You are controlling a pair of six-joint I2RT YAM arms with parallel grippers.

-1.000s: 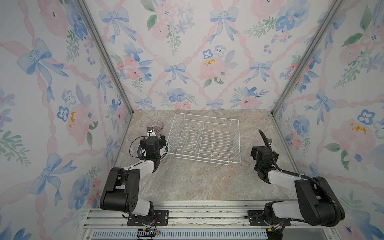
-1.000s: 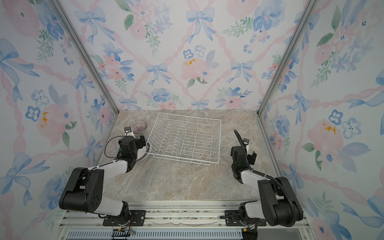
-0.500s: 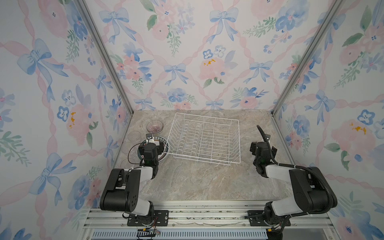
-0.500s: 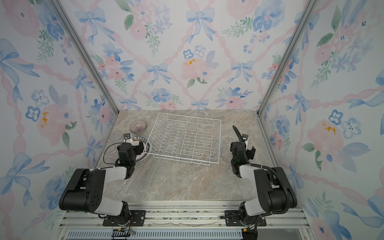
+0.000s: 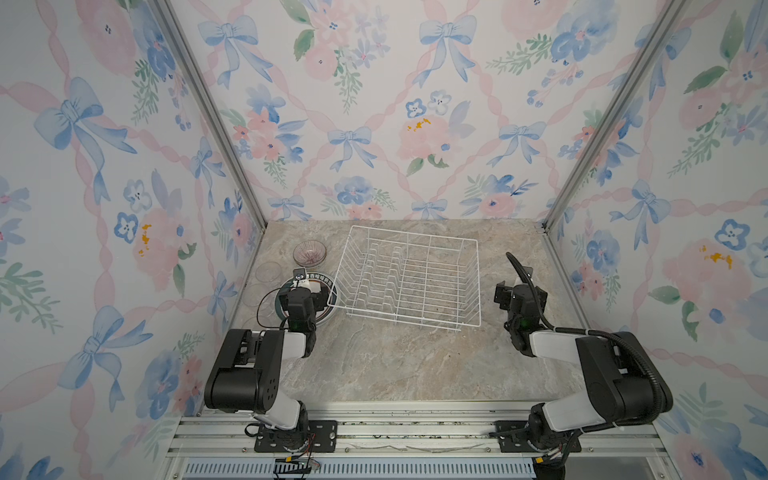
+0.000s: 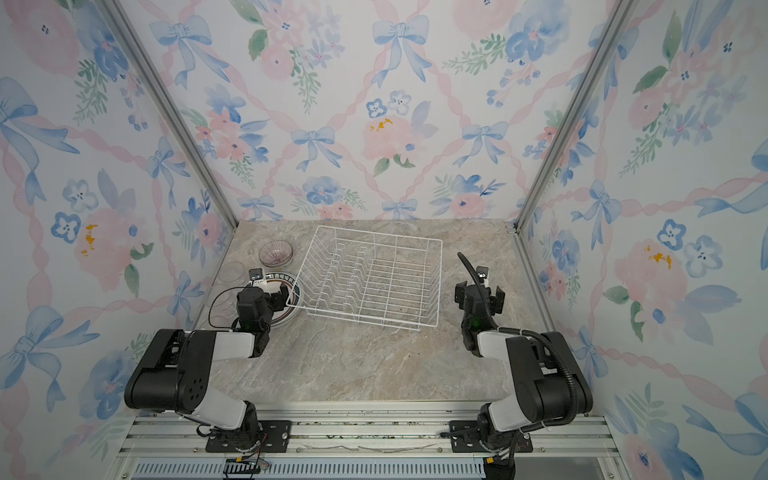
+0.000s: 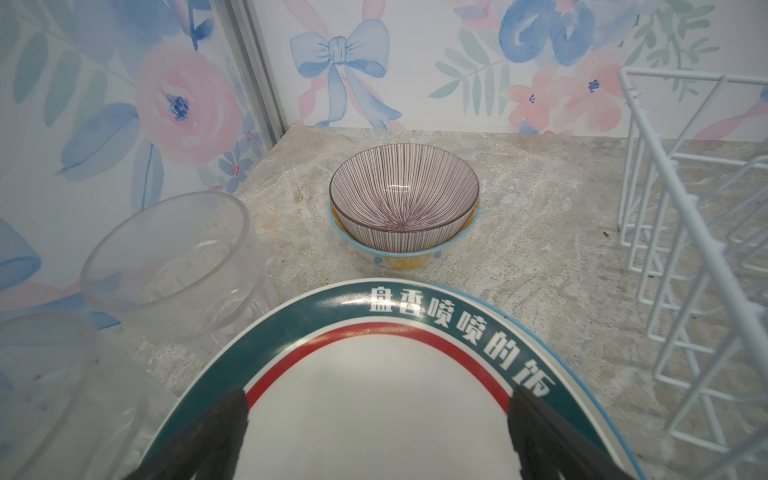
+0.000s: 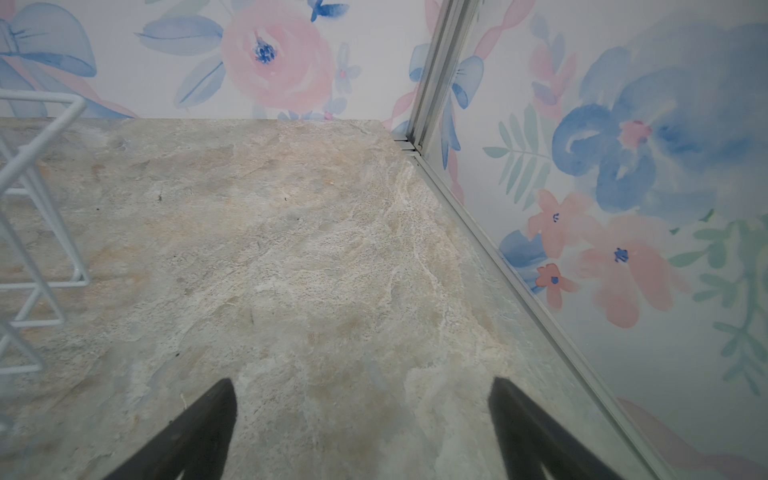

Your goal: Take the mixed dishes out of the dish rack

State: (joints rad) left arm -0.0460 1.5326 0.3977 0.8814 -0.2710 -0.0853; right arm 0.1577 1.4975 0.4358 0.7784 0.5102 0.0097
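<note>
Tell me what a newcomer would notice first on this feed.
The white dish rack stands bare at the centre, no dish left in it. The dishes crowd the left wall: purple-striped bowl nested in the yellow-blue bowl, clear glasses, and the green-and-red rimmed plate under the open left gripper. The right gripper hangs open over bare tabletop.

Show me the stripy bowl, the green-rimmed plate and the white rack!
Stripy bowl (image 7: 403,195), left wrist view, its inside wall.
Green-rimmed plate (image 7: 374,395), left wrist view, its white middle.
White rack (image 5: 409,278), a top view, its bare wire floor.
</note>
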